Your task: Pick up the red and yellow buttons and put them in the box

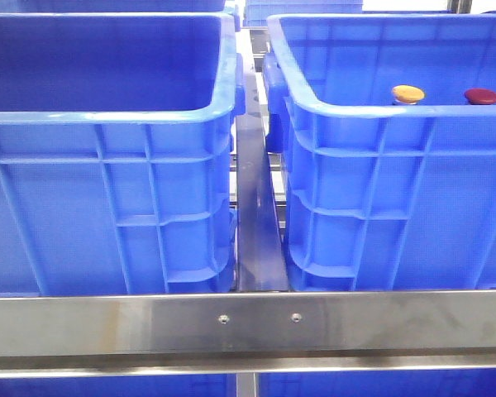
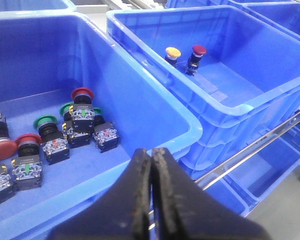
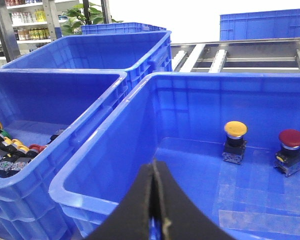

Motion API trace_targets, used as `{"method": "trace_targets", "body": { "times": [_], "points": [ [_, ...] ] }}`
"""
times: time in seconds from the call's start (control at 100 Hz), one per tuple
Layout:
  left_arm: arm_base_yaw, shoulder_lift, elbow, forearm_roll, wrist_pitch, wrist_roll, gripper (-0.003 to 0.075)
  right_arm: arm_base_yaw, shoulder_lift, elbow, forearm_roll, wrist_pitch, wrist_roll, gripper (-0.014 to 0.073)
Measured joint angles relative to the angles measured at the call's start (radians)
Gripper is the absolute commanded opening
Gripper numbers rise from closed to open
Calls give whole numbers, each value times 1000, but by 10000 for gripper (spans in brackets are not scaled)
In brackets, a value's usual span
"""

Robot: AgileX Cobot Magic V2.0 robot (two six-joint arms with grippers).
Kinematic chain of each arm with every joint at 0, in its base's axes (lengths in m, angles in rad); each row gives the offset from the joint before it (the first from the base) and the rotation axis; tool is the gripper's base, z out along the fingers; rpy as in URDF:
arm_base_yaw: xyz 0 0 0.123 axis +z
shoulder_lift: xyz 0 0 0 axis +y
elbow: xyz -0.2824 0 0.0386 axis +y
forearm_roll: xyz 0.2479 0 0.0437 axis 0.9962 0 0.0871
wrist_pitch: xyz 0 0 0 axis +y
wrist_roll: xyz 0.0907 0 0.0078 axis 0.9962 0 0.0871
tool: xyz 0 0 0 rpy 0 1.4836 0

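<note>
The yellow button (image 1: 407, 93) and the red button (image 1: 481, 96) stand upright side by side inside the right blue box (image 1: 380, 141). They also show in the right wrist view, yellow (image 3: 235, 130) and red (image 3: 291, 138), and in the left wrist view, yellow (image 2: 173, 52) and red (image 2: 199, 50). My left gripper (image 2: 151, 155) is shut and empty, over the near rim of the left crate (image 2: 155, 145). My right gripper (image 3: 154, 167) is shut and empty, above the right box's near rim (image 3: 90, 192). Neither gripper shows in the front view.
The left crate (image 1: 107, 124) holds several red and green push buttons on black switch blocks (image 2: 85, 120), also in the right wrist view (image 3: 10, 150). A steel rail (image 1: 248, 322) runs across the front. More blue crates (image 3: 125, 50) and a roller conveyor (image 3: 225, 52) lie behind.
</note>
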Motion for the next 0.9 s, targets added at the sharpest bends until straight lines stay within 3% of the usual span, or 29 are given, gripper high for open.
{"method": "trace_targets", "body": {
  "times": [0.63,0.78,0.9],
  "points": [
    [0,0,27,2,-12,0,-20,0,0,0,0,0,-3,-64],
    [37,-24,79,93,-79,-40,-20,0,0,0,0,0,-3,-64],
    [128,-70,123,227,-115,-146,-20,0,0,0,0,2,-3,-64]
  ]
}}
